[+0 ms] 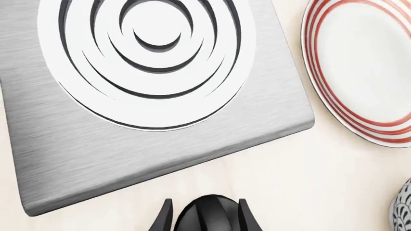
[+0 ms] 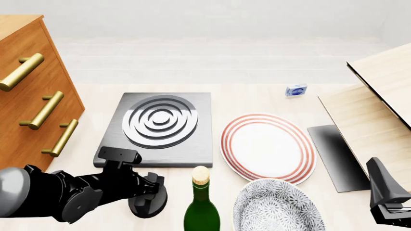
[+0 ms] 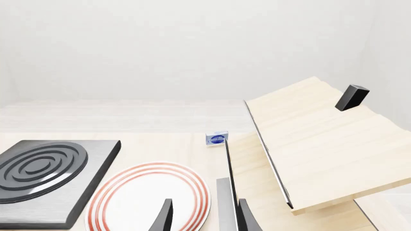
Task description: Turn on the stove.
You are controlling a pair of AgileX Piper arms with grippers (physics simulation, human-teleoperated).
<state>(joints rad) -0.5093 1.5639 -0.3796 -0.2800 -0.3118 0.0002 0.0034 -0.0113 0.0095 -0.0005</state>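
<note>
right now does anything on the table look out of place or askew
Yes: the light wooden board at the right is tilted, one edge raised off the table. The stove, red-rimmed plate and bottle sit normally; nothing looks spilled.

Right gripper point(image 3: 204, 217) is hanging with its two dark fingertips point(image 3: 163, 216) poking in, spread apart, nothing sitting between them. Beyond them the red-ringed plate point(image 3: 144, 192) is lying flat on the table point(image 3: 180, 144). Next to it the stove point(image 3: 45, 180) is sitting with its ringed burner point(image 3: 40, 166) facing up. A small blue box point(image 3: 217, 139) is standing farther off. A pale wooden board point(image 3: 321, 144) is tilting up, carrying a black block point(image 3: 351, 97).
</note>
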